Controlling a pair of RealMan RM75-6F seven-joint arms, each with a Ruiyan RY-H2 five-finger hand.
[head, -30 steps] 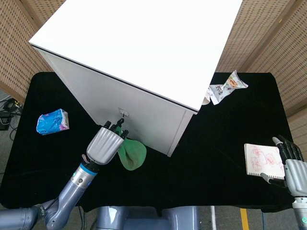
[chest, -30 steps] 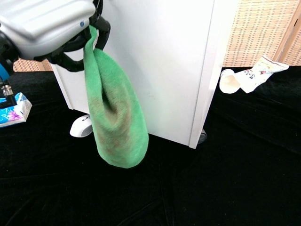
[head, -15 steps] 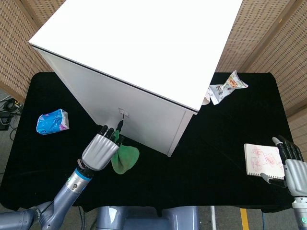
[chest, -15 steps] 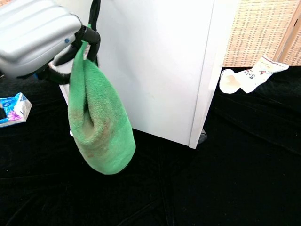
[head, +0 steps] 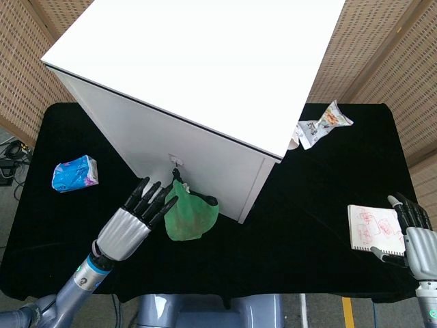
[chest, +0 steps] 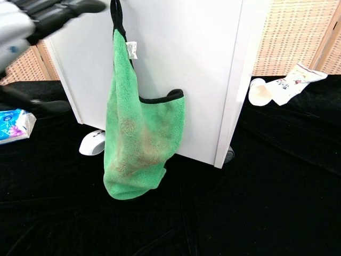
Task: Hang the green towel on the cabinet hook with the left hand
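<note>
The green towel [head: 190,214] [chest: 141,144] hangs by its black loop from the small hook [head: 177,163] on the white cabinet's [head: 205,82] front face, free of any hand. My left hand [head: 134,219] [chest: 32,18] is a little to the towel's left, fingers spread and holding nothing. My right hand [head: 415,232] hovers far right by the table's front edge, fingers extended and empty, beside a notepad.
A blue tissue pack [head: 74,173] lies at the left on the black table [head: 307,205]. A snack wrapper and cup [head: 317,125] sit behind the cabinet's right corner. A notepad [head: 373,228] lies at the right. A white computer mouse [chest: 91,144] shows under the towel's left.
My left hand let go of the towel and drew back to the left, fingers spreading. The towel now hangs from the hook on its own.
</note>
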